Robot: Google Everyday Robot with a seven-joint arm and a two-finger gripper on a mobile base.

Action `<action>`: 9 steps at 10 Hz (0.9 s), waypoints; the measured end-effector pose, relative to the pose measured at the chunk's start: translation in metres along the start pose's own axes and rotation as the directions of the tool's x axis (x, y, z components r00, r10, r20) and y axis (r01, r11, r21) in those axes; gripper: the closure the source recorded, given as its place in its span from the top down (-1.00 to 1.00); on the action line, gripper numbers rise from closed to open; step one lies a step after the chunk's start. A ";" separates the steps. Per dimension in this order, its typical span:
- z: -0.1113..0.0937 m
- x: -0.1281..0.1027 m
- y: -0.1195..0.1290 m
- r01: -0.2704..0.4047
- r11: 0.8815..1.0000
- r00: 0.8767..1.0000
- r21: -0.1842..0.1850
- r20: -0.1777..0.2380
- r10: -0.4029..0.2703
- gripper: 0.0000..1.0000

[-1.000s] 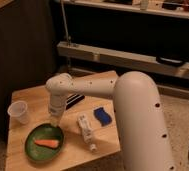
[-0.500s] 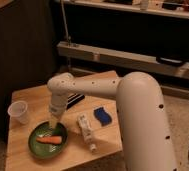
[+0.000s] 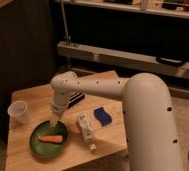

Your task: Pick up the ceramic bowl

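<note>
The ceramic bowl [image 3: 37, 144] is a shallow dark green dish near the front left of the small wooden table [image 3: 35, 95]. An orange carrot [image 3: 51, 139] lies in it. My gripper [image 3: 55, 120] points down at the end of the white arm [image 3: 103, 90], just over the bowl's far rim. It looks close to the rim or touching it; which one is unclear. The bowl rests flat on the table.
A small white cup [image 3: 19, 111] stands left of the bowl. A white bottle [image 3: 86, 131] lies right of it, with a blue sponge [image 3: 103, 116] beyond. A dark striped object [image 3: 77, 98] sits behind the arm. Dark cabinets and a metal rail stand behind the table.
Half a second ago the gripper was at about the same spot over the bowl, not covering the carrot. It still sits at the far rim with the whole carrot showing. The bowl has moved a little to the right.
</note>
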 end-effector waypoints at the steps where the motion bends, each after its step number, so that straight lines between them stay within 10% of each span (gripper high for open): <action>1: -0.004 0.000 -0.001 0.001 1.000 1.000 0.007 0.011 -0.001 -0.10; 9: 0.016 0.002 -0.003 0.041 0.998 0.997 0.045 -0.066 -0.038 -0.10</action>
